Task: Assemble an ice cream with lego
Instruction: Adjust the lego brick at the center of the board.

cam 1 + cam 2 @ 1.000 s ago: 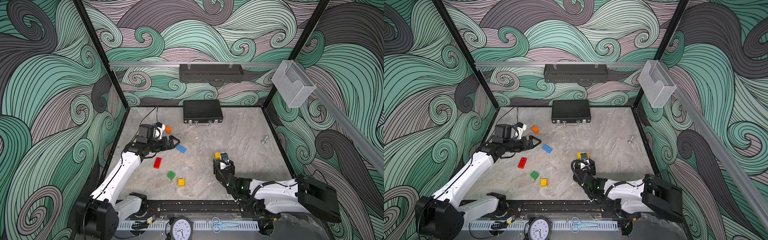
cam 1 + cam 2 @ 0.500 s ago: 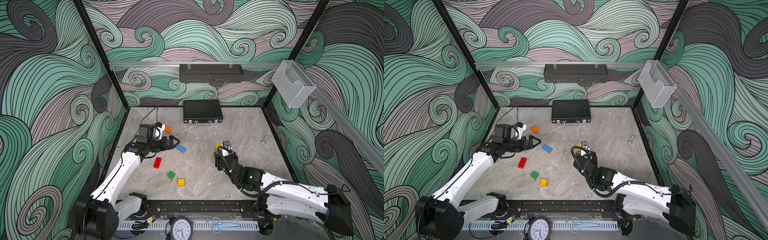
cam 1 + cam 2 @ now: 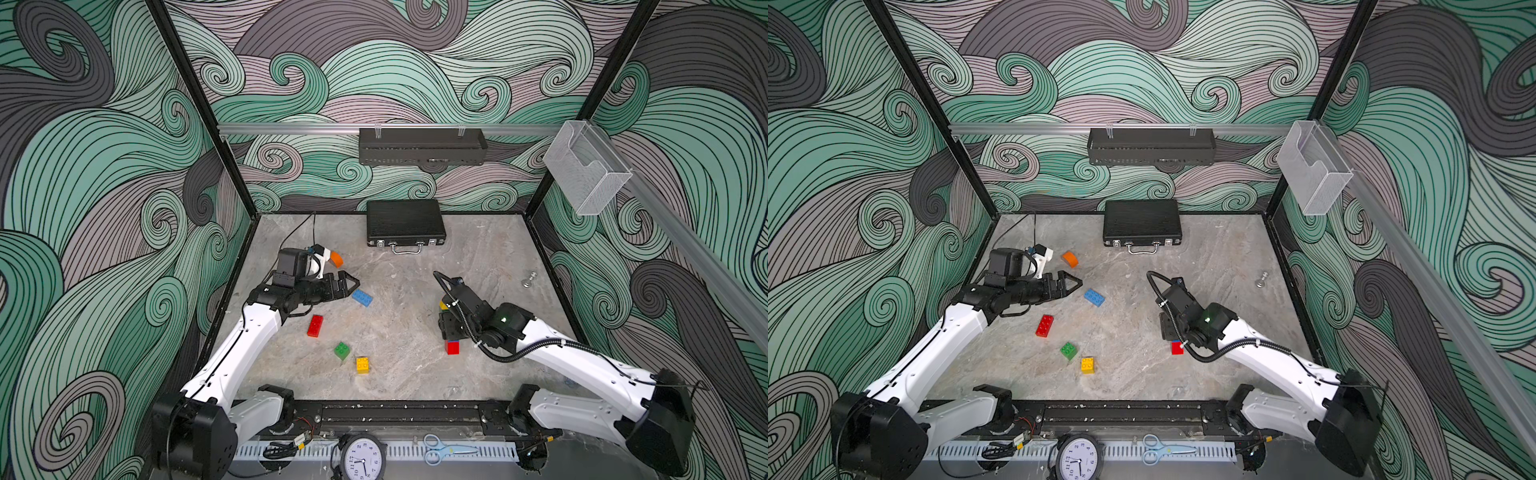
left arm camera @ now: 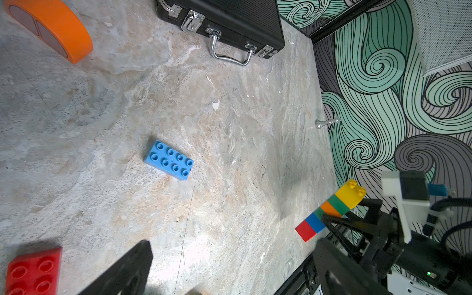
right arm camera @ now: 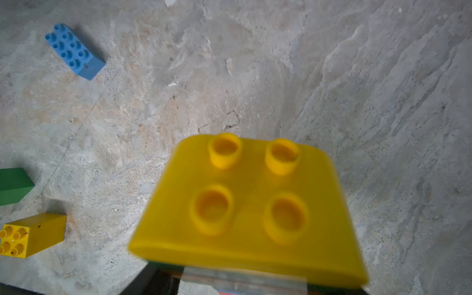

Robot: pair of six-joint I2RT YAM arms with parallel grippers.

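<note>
Clamping the brick stack in the right tool, jaws part-closed about its orange and green middle. Yellow rounded cap uppermost, red foot down, well clear of the table. Tilted in the air over the table's right side, well apart from the loose bricks.

Holding the left tool wide open and empty, high over the table's left half, pointed toward the middle. Just beyond its tips and slightly to the near side, apart from them: the blue oblong brick, studs up. Long axis slanting from far-left to near-right in both top views, crossing the tool's line of reach at an angle. Which faces the jaws would meet as they stand: cannot tell. By judgement, needing the wrist squared to the brick first, so as to close across the short width and not along the length.

Farther back, just behind the left wrist: the orange half-round piece, on its side. Toward the front edge: red oblong brick, green square brick, yellow square brick.

All five nearer the left arm than the right, and the right arm taken up with the stack. Judged from this: next pick best left to the left tool, then a carry rightward across open table to the stack.
</note>
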